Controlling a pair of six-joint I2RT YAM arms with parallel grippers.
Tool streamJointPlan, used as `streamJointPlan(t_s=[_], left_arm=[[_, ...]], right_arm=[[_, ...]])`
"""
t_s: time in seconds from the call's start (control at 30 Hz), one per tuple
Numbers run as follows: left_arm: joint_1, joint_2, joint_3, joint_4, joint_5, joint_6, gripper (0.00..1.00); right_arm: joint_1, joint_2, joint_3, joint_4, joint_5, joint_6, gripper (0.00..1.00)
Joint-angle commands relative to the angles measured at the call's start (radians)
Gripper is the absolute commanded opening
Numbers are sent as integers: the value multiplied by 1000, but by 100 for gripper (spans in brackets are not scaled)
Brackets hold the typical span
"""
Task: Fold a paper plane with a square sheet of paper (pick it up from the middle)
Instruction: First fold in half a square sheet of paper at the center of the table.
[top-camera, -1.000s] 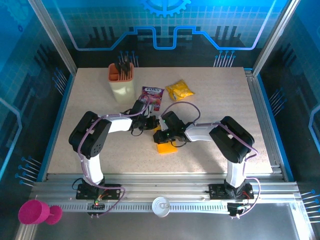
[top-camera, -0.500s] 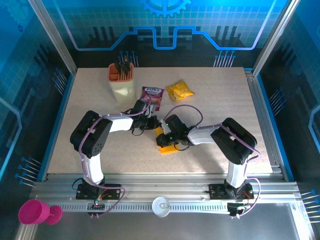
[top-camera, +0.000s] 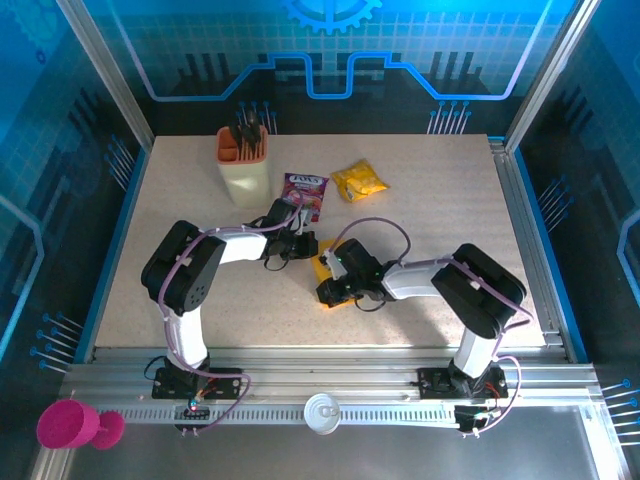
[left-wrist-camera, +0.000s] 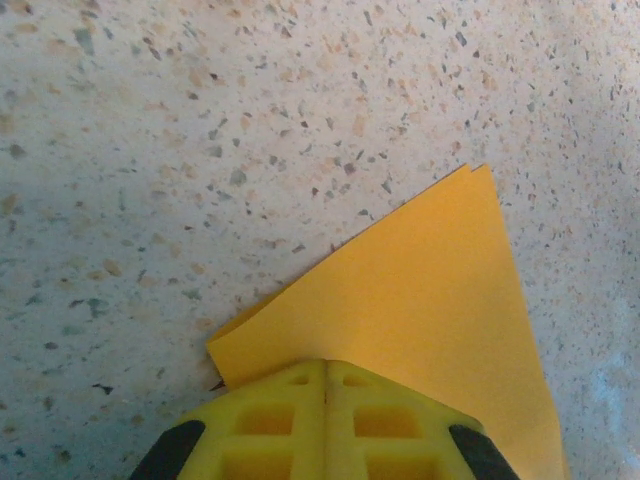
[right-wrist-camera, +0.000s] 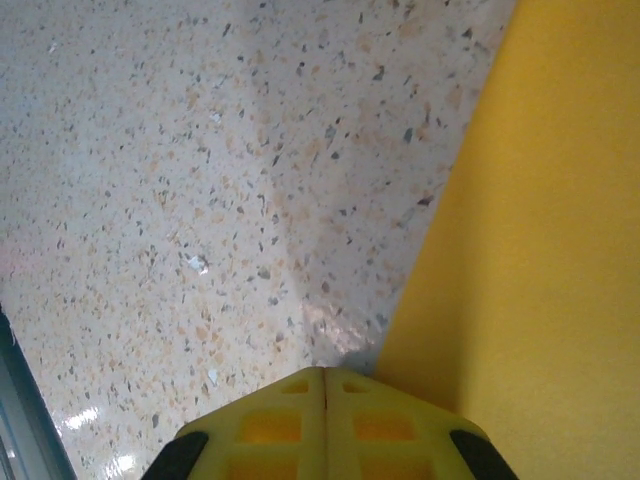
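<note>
From above, we see the sheet of paper (top-camera: 324, 266) lying folded on the bench (top-camera: 450, 200) near its middle, with both arms reaching in to it. The left claw (top-camera: 304, 244) sits at its far-left side and the right claw (top-camera: 327, 292) at its near end, partly covering it. Neither arm is clearly the nearer.

At the left wrist, the left claw (left-wrist-camera: 325, 368) has its fingers closed tight together over the near edge of the sheet of paper (left-wrist-camera: 420, 310). The sheet runs away up and rightward to a pointed corner where two layers show. We cannot tell whether any paper is pinched.

At the right wrist, the right claw (right-wrist-camera: 325, 378) is likewise closed, its tip at the slanted edge of the sheet of paper (right-wrist-camera: 540, 250). The sheet lies to its right and bare bench to its left, and the claw is moving toward the near side of the bench.
</note>
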Motion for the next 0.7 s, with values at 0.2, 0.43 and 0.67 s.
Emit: streamJointPlan(t_s=[0.2,0.43,0.67], left_arm=[[3,54,17,-62,-34,34,0],[4,53,27,-73,-26,48,0],[-13,30,21,-77,-23,88,0]], right_arm=[[38,-83,-196,-39,-40,97,0],[12,-267,-247,-128,-44,99,0],[-40,-421,-134,-283,-41,58,0]])
